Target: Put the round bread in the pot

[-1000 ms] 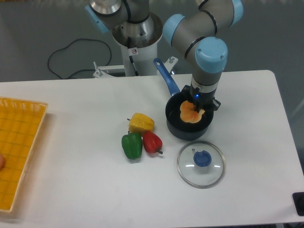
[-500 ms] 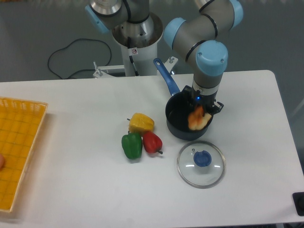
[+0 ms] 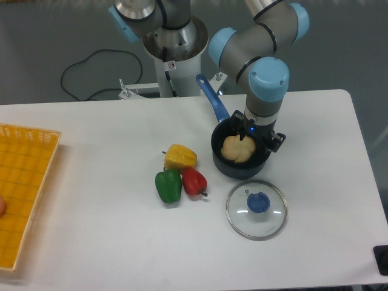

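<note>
The round bread point(image 3: 237, 149), a lumpy golden-tan bun, lies inside the dark pot point(image 3: 226, 168), left of its middle. The pot stands on the white table with its long blue handle point(image 3: 213, 102) pointing to the back left. My gripper point(image 3: 259, 137) hangs straight down over the right half of the pot, just above the rim. Its fingers are spread and hold nothing. The bread sits just left of the fingers, free of them.
A round glass lid with a blue knob point(image 3: 257, 209) lies in front of the pot. A yellow pepper point(image 3: 180, 156), a green pepper point(image 3: 168, 185) and a red pepper point(image 3: 194, 181) are grouped to the pot's left. A yellow basket point(image 3: 21, 194) sits at the left edge.
The bread was held between the fingers over the pot, then tipped and dropped. It now rests in the pot, and the gripper has let go and stayed at about the same height.
</note>
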